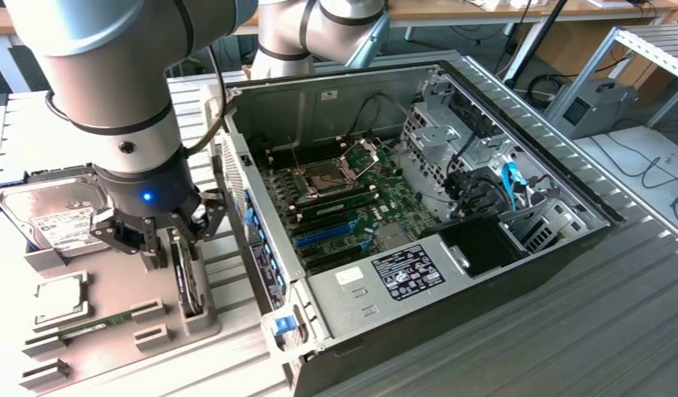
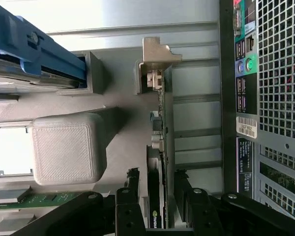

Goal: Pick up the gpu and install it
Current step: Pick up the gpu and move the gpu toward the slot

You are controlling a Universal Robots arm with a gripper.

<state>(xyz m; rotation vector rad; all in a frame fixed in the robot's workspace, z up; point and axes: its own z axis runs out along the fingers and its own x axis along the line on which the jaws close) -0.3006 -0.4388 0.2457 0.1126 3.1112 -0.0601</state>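
one nvidia logo (image 2: 155,220) on gpu (image 2: 156,191)

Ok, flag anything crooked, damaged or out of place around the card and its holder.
Nothing stands out. The gpu stands upright on edge in its slot of the grey holder, with the open fingers on either side of it. No damage shows.

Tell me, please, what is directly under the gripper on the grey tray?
The gpu stands on edge in a slot of the grey tray, the open gripper flanking its upper edge. Its lower edge is hidden inside the slot.
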